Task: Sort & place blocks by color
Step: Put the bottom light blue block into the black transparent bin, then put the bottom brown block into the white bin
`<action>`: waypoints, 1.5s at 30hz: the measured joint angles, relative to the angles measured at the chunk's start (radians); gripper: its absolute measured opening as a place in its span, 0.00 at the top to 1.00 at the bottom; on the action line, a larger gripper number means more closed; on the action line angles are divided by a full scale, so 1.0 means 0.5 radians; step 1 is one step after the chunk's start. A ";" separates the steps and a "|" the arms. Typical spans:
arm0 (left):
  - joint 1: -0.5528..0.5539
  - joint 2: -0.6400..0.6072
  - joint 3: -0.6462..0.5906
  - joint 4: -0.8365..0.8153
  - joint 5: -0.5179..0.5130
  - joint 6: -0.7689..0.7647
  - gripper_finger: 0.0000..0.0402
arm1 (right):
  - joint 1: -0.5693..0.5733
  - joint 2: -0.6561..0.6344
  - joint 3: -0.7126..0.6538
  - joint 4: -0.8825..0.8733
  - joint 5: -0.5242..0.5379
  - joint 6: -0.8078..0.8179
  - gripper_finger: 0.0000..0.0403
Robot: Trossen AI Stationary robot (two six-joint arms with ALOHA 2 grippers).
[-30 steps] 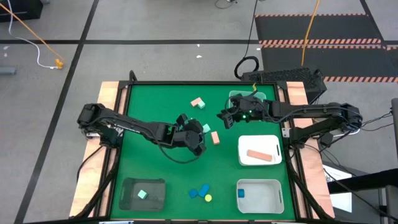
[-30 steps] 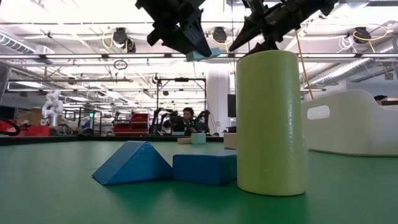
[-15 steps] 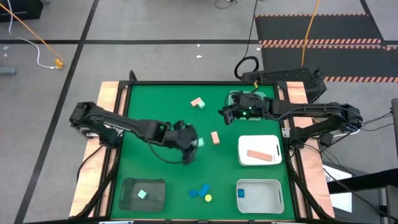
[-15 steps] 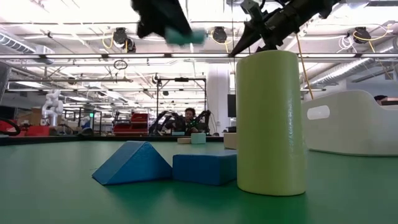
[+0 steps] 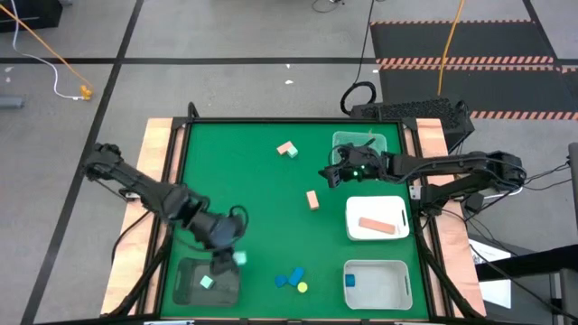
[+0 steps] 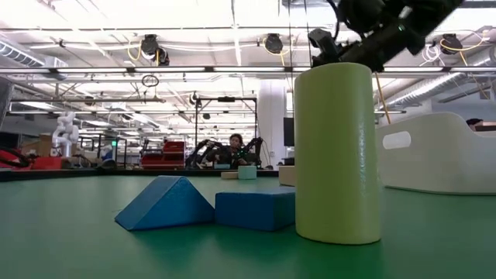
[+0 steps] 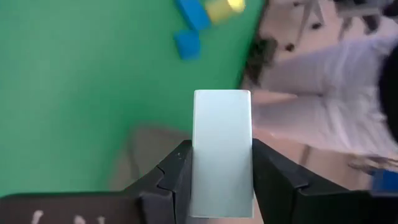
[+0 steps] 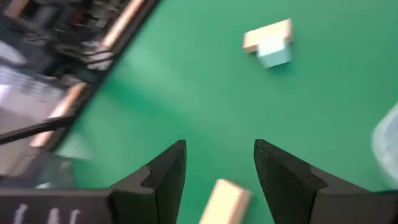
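1. The left gripper (image 7: 221, 171) pinches a mint block (image 7: 221, 151) above the dark tray (image 5: 185, 271)
2. The block looks light, stiff and smooth; flat sides give good hold
3. The right gripper (image 8: 216, 163) is spread above a salmon block (image 8: 225, 200)

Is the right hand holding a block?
No. In its wrist view, the right hand is open and empty above a salmon block on the mat.
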 joint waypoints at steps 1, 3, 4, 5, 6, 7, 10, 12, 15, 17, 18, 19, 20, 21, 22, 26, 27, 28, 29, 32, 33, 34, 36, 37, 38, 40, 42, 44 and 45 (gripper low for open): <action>-0.064 -0.001 0.001 -0.001 0.029 -0.096 0.68 | 0.000 0.000 -0.057 0.099 -0.046 0.033 0.55; -0.182 0.002 0.001 -0.021 0.072 -0.267 0.67 | 0.004 0.001 -0.172 0.298 -0.103 0.107 0.55; -0.237 0.005 0.000 -0.037 0.073 -0.342 0.68 | 0.005 0.001 -0.223 0.393 -0.132 0.141 0.55; -0.282 0.008 0.001 -0.060 0.074 -0.408 0.68 | 0.005 0.001 -0.267 0.480 -0.143 0.168 0.55; -0.322 0.016 0.001 -0.089 0.071 -0.467 0.68 | 0.005 0.000 -0.303 0.552 -0.142 0.189 0.55; -0.358 0.026 0.001 -0.116 0.067 -0.522 0.68 | 0.005 0.000 -0.336 0.603 -0.142 0.201 0.55; -0.433 0.070 0.000 -0.225 0.056 -0.599 0.67 | 0.005 0.001 -0.390 0.636 -0.139 0.199 0.55; -0.458 0.114 0.001 -0.243 0.058 -0.606 0.67 | 0.005 0.000 -0.398 0.643 -0.141 0.195 0.55; -0.480 0.194 0.000 -0.237 0.052 -0.588 0.67 | 0.005 0.000 -0.400 0.654 -0.141 0.193 0.55; -0.485 0.246 0.000 -0.235 0.056 -0.567 0.67 | 0.005 0.000 -0.400 0.692 -0.141 0.184 0.55; -0.493 0.276 0.000 -0.237 0.056 -0.551 0.67 | 0.005 0.000 -0.400 0.710 -0.141 0.178 0.55; -0.500 0.303 0.000 -0.239 0.055 -0.535 0.67 | 0.005 0.000 -0.400 0.723 -0.141 0.178 0.55; -0.507 0.327 0.000 -0.239 0.055 -0.511 0.67 | 0.005 0.000 -0.400 0.736 -0.140 0.181 0.55; -0.509 0.353 0.000 -0.238 0.056 -0.485 0.67 | 0.005 0.000 -0.400 0.746 -0.141 0.181 0.55; -0.511 0.381 0.000 -0.238 0.056 -0.460 0.66 | 0.005 0.000 -0.400 0.752 -0.141 0.181 0.55; -0.526 0.478 0.000 -0.239 0.056 -0.396 0.66 | 0.005 0.000 -0.400 0.762 -0.141 0.182 0.55; -0.526 0.496 0.000 -0.239 0.056 -0.390 0.66 | 0.005 0.000 -0.400 0.760 -0.141 0.182 0.55; -0.526 0.512 0.000 -0.240 0.057 -0.386 0.66 | 0.005 0.000 -0.400 0.759 -0.142 0.182 0.55; -0.526 0.526 0.000 -0.240 0.056 -0.383 0.65 | 0.005 0.000 -0.400 0.761 -0.142 0.182 0.55; -0.526 0.533 0.000 -0.242 0.052 -0.384 0.61 | 0.005 0.000 -0.400 0.760 -0.148 0.197 0.55; -0.526 0.533 0.000 -0.243 0.046 -0.394 0.59 | 0.005 0.000 -0.400 0.762 -0.149 0.197 0.55; -0.526 0.533 0.000 -0.245 0.044 -0.413 0.57 | 0.005 0.000 -0.400 0.769 -0.150 0.198 0.55; -0.526 0.529 0.000 -0.251 0.040 -0.467 0.53 | 0.005 0.000 -0.400 0.775 -0.151 0.198 0.55; -0.526 0.527 0.000 -0.260 0.041 -0.499 0.51 | 0.005 0.000 -0.400 0.773 -0.152 0.198 0.55; -0.526 0.525 0.000 -0.271 0.042 -0.529 0.49 | 0.005 0.000 -0.400 0.774 -0.152 0.198 0.55; -0.526 0.525 0.000 -0.284 0.066 -0.547 0.46 | 0.005 0.000 -0.400 0.775 -0.154 0.198 0.55; -0.524 0.525 0.000 -0.281 0.082 -0.509 0.43 | 0.006 0.000 -0.400 0.785 -0.156 0.198 0.55; -0.505 0.525 0.000 -0.281 0.088 -0.469 0.41 | 0.006 0.000 -0.400 0.810 -0.157 0.218 0.55; -0.492 0.519 0.000 -0.281 0.088 -0.446 0.41 | 0.005 0.000 -0.400 0.826 -0.161 0.246 0.55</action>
